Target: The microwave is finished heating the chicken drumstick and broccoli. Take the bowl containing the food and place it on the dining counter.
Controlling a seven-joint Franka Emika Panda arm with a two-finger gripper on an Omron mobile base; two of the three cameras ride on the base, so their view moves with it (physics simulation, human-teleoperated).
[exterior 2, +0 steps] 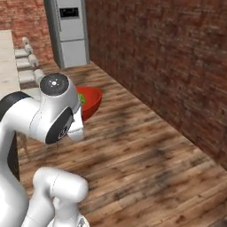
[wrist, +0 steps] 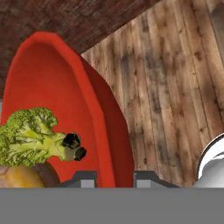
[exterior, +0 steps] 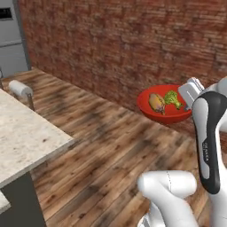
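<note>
Aloft, bowl [exterior: 165,109] (rim in hand [wrist: 114,177])

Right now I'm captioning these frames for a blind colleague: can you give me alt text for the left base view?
A red bowl holding a chicken drumstick and broccoli is carried in the air by the gripper, above a wooden floor before a brick wall. A speckled counter sits left.

My left base view looks forward and down from behind the arm, my right from its other side — both share the wooden floor [exterior: 111,150], brick wall [exterior 2: 168,66] and red bowl [exterior: 165,113]. My hand view sits right against that bowl's rim.
</note>
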